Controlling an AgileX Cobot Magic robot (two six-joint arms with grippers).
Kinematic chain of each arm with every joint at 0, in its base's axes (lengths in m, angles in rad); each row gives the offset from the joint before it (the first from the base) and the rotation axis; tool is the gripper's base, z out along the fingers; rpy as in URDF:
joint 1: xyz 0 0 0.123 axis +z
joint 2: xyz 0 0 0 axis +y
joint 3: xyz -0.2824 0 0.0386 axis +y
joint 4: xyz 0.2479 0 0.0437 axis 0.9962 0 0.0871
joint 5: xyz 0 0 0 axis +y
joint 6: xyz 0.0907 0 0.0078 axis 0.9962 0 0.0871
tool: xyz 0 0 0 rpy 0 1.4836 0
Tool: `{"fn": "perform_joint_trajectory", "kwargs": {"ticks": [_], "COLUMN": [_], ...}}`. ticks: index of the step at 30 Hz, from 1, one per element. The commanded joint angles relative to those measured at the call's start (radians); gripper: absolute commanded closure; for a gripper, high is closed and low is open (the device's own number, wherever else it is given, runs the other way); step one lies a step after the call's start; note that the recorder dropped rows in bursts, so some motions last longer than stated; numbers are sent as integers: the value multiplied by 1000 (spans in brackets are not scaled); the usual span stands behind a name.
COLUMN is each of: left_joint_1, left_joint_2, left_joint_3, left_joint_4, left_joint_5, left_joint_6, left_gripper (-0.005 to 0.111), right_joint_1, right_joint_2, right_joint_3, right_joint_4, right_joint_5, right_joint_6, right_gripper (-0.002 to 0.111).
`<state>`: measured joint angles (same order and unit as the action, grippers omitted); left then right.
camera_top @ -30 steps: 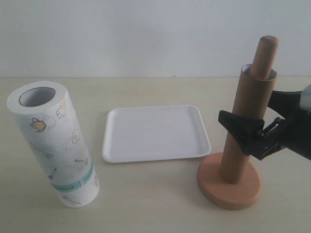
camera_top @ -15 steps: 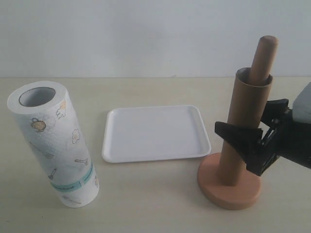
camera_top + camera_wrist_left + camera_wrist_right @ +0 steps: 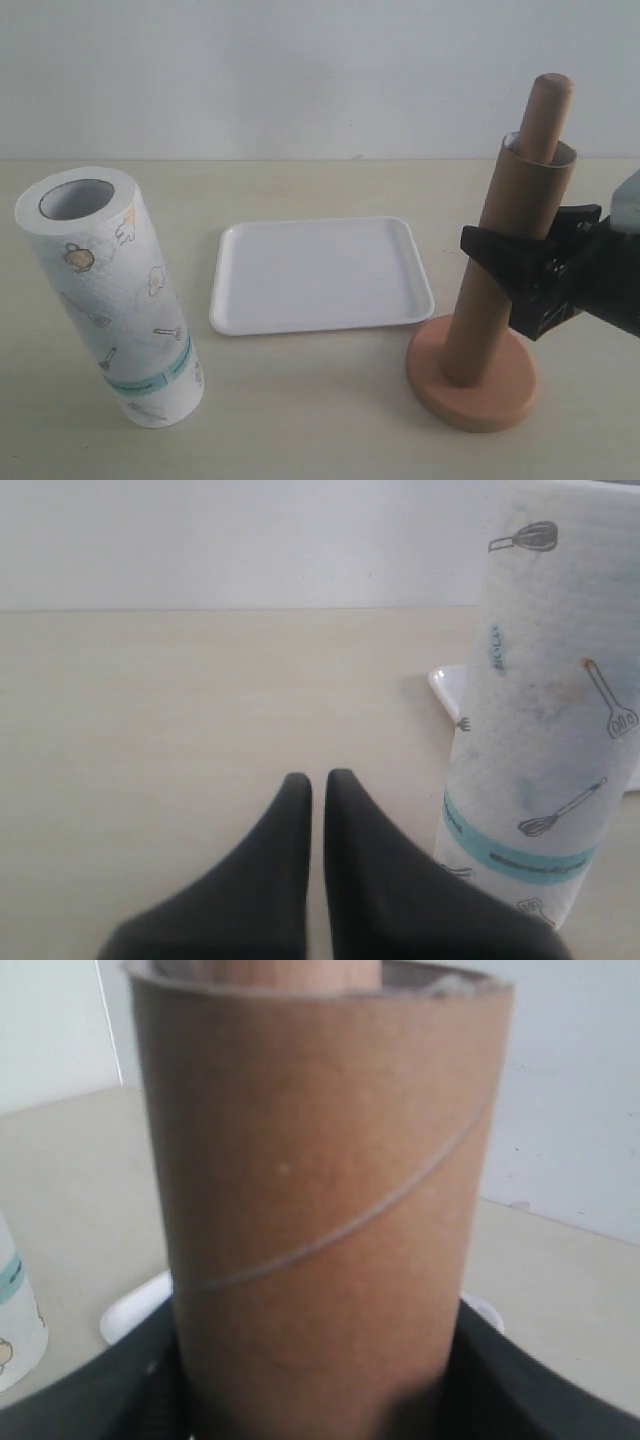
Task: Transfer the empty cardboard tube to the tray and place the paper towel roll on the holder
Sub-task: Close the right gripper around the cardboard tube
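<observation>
My right gripper (image 3: 528,240) clamps the tube (image 3: 525,195) at mid-height, at the right of the frame. The tube sleeves the holder (image 3: 470,390) and leans. My left gripper (image 3: 318,778) is closed on nothing, near the roll (image 3: 110,300) at lower left. The tray (image 3: 320,275) lies at centre. The tube hides most of the post, and the frame edge cuts off the right arm. Beige table (image 3: 320,430), white wall (image 3: 300,70).
</observation>
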<state>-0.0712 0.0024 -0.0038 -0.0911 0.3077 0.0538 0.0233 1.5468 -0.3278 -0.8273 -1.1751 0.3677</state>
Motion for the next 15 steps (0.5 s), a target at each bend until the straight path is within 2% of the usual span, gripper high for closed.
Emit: {"fn": "perform_joint_trajectory", "kwargs": {"ticks": [1, 6, 15], "left_joint_1": [3, 3, 3], "left_joint_2": [-2, -2, -2], "left_joint_3": [4, 4, 4], "left_joint_4": [-7, -7, -7], "left_joint_5": [-2, -2, -2], "left_joint_6": [-9, -9, -9], "left_gripper": [102, 102, 102], "right_joint_1": [-3, -3, -3], "right_joint_2": [1, 1, 1], "right_joint_3": [-2, -2, -2], "right_joint_4": [8, 8, 50], "right_joint_5": [-2, -2, -5], "right_joint_6": [-40, -34, -33], "right_gripper": [67, 108, 108]}}
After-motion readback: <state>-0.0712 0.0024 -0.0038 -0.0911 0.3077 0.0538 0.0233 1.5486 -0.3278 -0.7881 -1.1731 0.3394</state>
